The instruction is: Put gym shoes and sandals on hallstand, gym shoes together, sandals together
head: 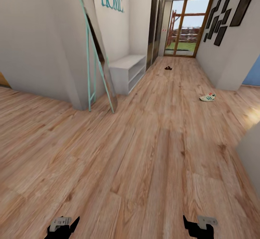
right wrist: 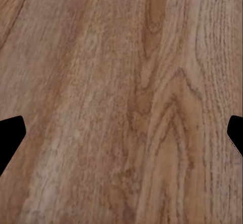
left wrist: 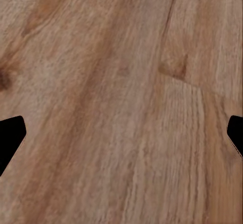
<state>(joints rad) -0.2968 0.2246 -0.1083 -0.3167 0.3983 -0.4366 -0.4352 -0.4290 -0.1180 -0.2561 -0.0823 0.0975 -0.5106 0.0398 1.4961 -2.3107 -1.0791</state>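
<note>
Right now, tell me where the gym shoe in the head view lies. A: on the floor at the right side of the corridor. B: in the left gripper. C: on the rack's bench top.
A: the gym shoe rests on the corridor floor near the right wall, well apart from the hallstand.

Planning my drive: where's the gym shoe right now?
Head view: the gym shoe lies on the corridor floor, right side, near the right wall's corner.

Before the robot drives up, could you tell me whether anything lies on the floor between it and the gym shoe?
Nothing visible does: bare wood floor stretches from both hands to the gym shoe near the right wall. The hallstand stands across the corridor, with open planks between.
</note>
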